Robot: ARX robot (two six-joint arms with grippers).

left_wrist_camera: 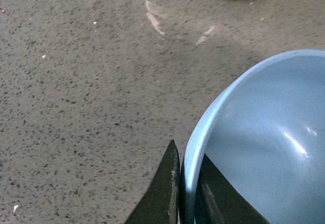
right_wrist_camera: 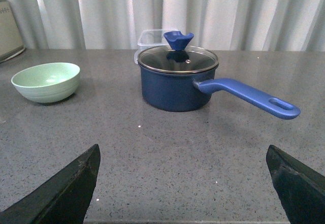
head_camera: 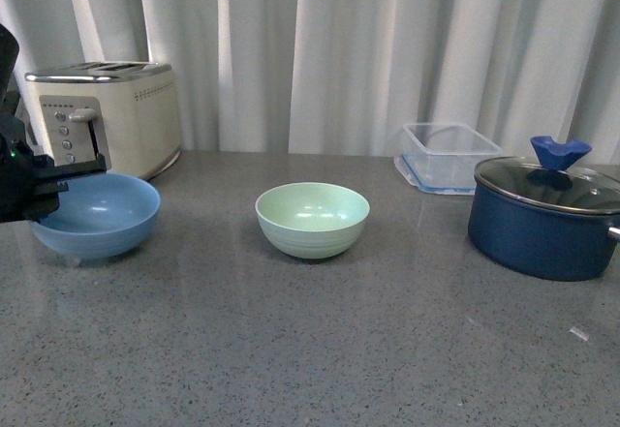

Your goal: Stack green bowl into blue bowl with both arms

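**Q:** Where is the green bowl found?

**A:** It is set upright and empty on the grey surface, touched by nothing. The blue bowl is placed well to the left of the green bowl. Its rim is clamped between the jaws of the left gripper, one finger inside, one outside.

**Q:** And the right gripper?

**A:** Its jaws are held wide apart, empty, well to the right of the green bowl.

**Q:** Which step is judged to be in hand?

**A:** The blue bowl is probably being secured. Next, the green bowl's rim would need to be gripped by the right gripper, then carried across and lowered in squarely.
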